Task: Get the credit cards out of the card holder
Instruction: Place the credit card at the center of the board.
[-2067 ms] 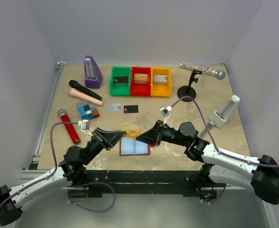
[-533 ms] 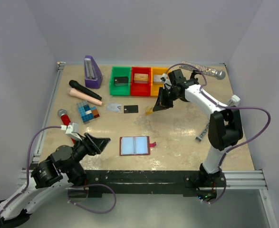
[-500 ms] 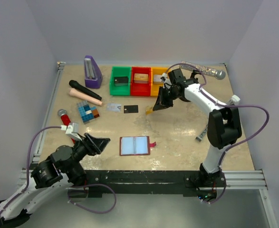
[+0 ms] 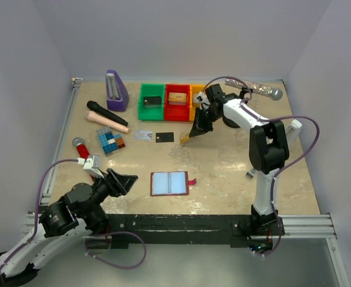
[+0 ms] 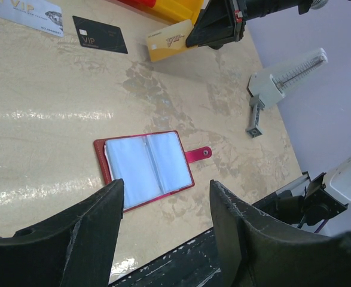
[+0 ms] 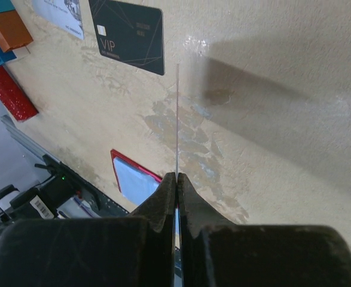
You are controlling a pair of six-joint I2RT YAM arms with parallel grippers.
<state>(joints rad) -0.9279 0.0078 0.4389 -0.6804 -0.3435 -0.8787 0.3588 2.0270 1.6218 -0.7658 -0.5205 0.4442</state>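
The right tool (image 4: 194,133), clamped on the thin gold-tan card (image 5: 170,40), has carried it over beside the flat black card (image 4: 164,137). The open dark red card holder (image 4: 169,183) looks emptied, and the left tool (image 4: 126,179) gapes, idle.

"vip" lettering on two of the loose cards

the black card (image 6: 127,36) lying on the surface carries "vip" in pale letters below a small chip mark, with a line of finer print beside it that is too small to read. the silver card (image 5: 26,13) shows "vip" in pale letters along its upper part in the left wrist view. the gold card (image 5: 169,40) bears a slanted dark mark whose letters cannot be made out.
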